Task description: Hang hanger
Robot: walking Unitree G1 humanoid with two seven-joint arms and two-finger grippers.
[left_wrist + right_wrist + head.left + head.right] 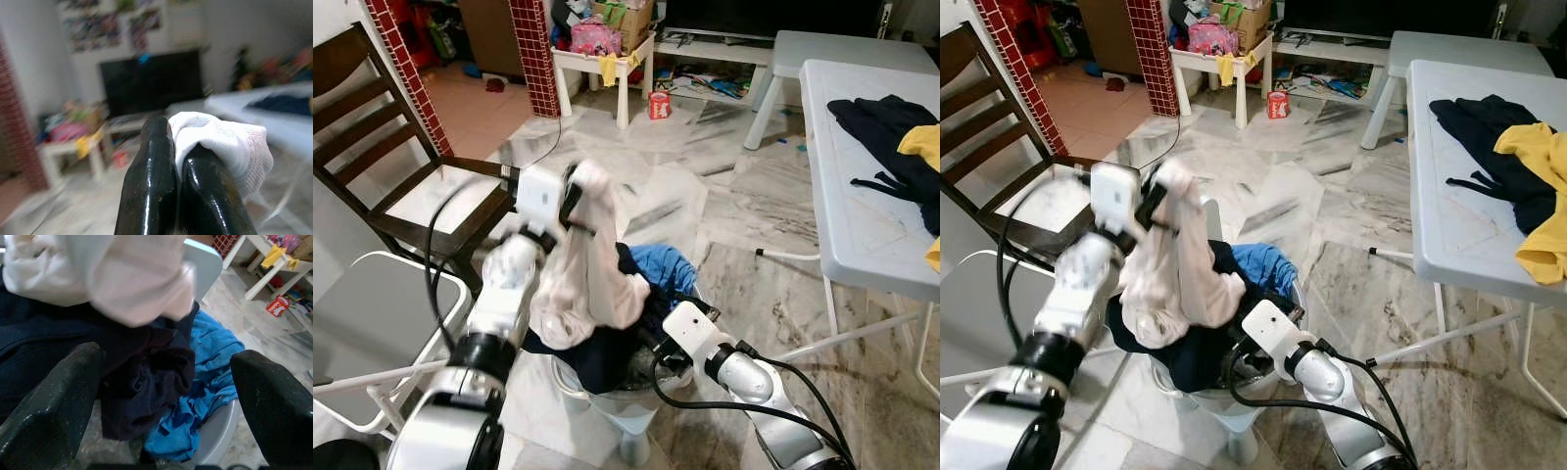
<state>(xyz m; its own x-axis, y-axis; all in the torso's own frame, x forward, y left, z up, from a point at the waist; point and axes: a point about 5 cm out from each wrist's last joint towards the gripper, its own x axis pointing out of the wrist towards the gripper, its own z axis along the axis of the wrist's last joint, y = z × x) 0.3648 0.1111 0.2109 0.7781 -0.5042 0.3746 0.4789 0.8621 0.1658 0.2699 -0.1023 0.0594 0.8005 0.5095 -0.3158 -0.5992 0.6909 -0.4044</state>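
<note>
While pinching a pale pink-white cloth garment [592, 264] at frame centre, left gripper [181, 161] is raised | right gripper [166, 396] spread over grey laundry basket [220, 426] | dark wooden chair [372, 147] left, white table [862, 196] right | marble floor [705, 186] beyond.

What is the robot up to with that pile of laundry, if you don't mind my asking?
The left gripper is shut on a white garment, holding it up above the laundry basket. The right gripper is open, low over the dark clothes and blue cloth in the basket. More clothes lie on the white table; I see no hanger.
</note>
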